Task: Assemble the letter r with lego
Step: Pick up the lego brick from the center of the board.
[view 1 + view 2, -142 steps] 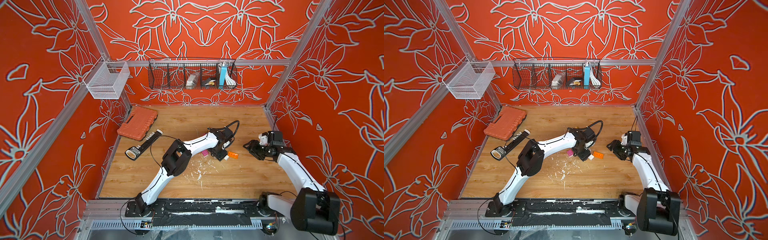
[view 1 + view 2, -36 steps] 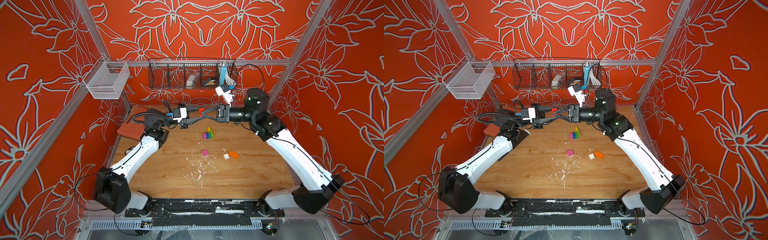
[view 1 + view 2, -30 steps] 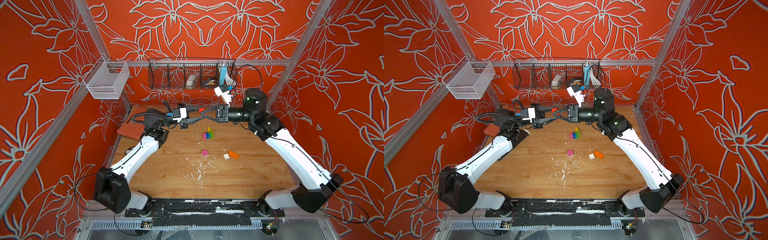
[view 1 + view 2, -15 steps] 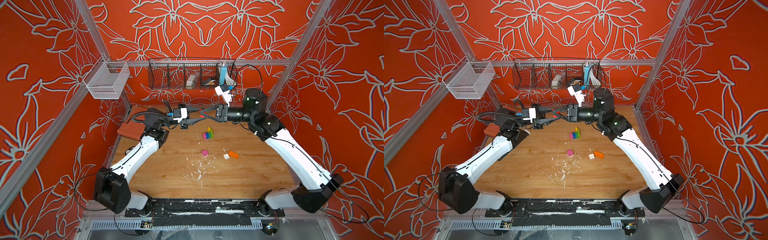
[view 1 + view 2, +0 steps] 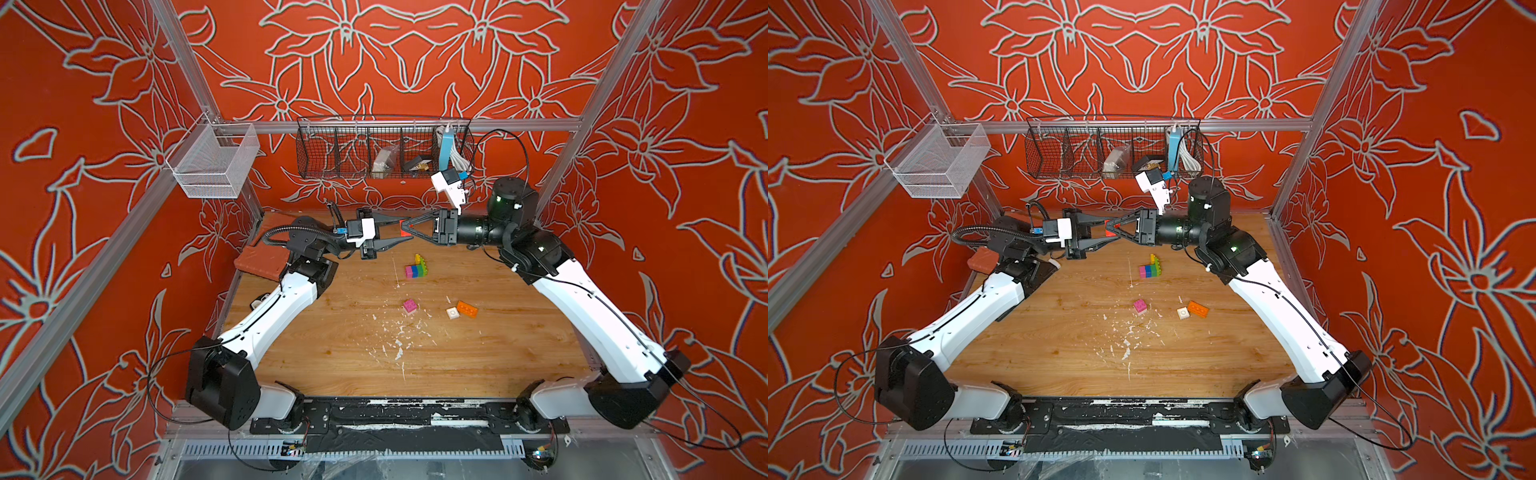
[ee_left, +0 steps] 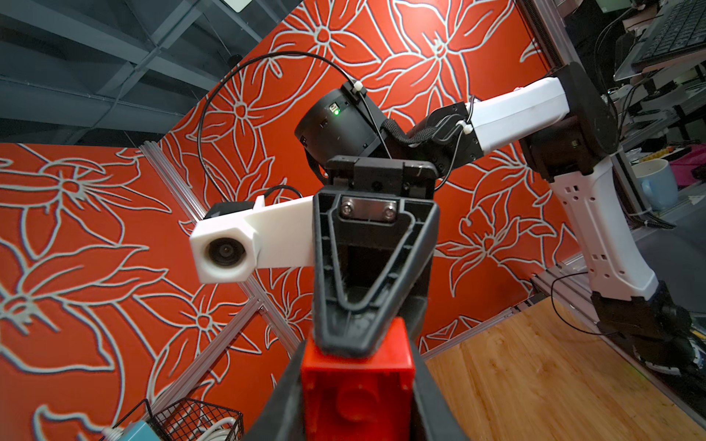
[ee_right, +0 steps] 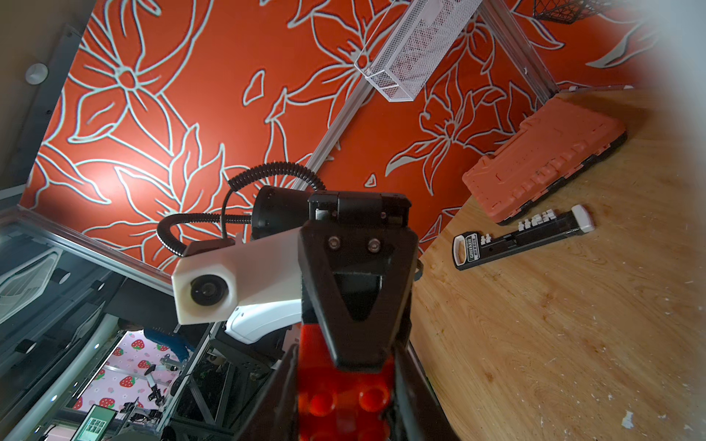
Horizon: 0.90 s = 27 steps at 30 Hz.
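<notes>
Lego: we see red brick [image 5: 405,227] off table, in air between two pincer tips meeting head-on above back of table [image 5: 478,365]. Right gripper [image 5: 411,227] clamped on it; right wrist view shows brick's studs between its fingers. Left gripper [image 5: 400,229] fingers flank same brick, crosswise to right pair; they clamp it too. Down on table: joined cluster [image 5: 417,268] of pink, blue, green, yellow bricks. Nearer front, loose pink brick [image 5: 409,306], then white brick [image 5: 452,313] just beside orange brick [image 5: 467,309]. Orange case [image 5: 259,262] in back corner on left arm's side.
</notes>
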### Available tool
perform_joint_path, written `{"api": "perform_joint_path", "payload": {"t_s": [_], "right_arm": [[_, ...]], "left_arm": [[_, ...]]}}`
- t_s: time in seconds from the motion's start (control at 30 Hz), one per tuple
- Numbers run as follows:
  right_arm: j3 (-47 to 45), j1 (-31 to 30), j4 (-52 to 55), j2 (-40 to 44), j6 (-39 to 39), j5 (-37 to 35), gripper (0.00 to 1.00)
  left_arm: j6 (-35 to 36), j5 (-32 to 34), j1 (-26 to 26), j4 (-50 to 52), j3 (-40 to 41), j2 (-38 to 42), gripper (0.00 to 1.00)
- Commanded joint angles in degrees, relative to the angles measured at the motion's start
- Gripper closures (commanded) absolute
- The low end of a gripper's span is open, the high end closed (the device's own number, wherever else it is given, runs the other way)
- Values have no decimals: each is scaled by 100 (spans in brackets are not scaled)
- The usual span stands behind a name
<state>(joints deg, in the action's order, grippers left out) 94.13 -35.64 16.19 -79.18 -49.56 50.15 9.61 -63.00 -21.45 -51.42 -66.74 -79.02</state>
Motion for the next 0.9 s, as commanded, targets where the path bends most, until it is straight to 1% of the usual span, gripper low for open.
{"api": "perform_joint_path", "payload": {"t_s": [0.0, 0.03, 0.1, 0.17, 0.23, 0.3, 0.37, 0.4, 0.43, 0.47, 0.57, 0.7, 0.77, 0.87], "right_arm": [[60, -14, 309, 260, 623, -348, 100], [79, -13, 491, 286, 792, -480, 100], [97, 6, 876, 366, 1207, -777, 100], [72, 20, 1376, 450, 1740, -1264, 100], [-23, 29, 1855, 544, 2257, -1849, 100], [-190, 31, 2264, 603, 2772, -2515, 100], [-397, 31, 2628, 605, 3198, -3188, 100], [-498, 23, 2749, 592, 3341, -3404, 100], [-631, 18, 2851, 564, 3531, -3540, 100], [-766, 19, 2951, 532, 3651, -3756, 100], [-1089, 13, 3199, 339, 3752, -4231, 100], [-1410, -65, 3329, -46, 3616, -4509, 100], [-1444, -92, 3394, -319, 3455, -4638, 100], [-1306, -156, 3538, -767, 3101, -4893, 100]], "left_arm": [[50, 390, -82, 651, -128, 262, 10], [112, 504, -108, 970, -129, 334, 1], [177, 759, -160, 1555, -78, 509, 1], [127, 1089, -212, 2101, 55, 717, 1], [-205, 1537, -273, 2520, 251, 917, 1], [-682, 2254, -360, 3033, 429, 1097, 1], [-1306, 3316, -494, 3888, 480, 1210, 1], [-1526, 3696, -531, 4355, 463, 1227, 1], [-1758, 3957, -552, 4857, 443, 1224, 1], [-1903, 4073, -554, 5283, 433, 1210, 1], [-2261, 4435, -555, 6087, 557, 1194, 1], [-2974, 4839, -554, 6547, 853, 1192, 1], [-3492, 5173, -556, 6933, 926, 1080, 1], [-3894, 5314, -539, 7550, 894, 796, 1]]}}
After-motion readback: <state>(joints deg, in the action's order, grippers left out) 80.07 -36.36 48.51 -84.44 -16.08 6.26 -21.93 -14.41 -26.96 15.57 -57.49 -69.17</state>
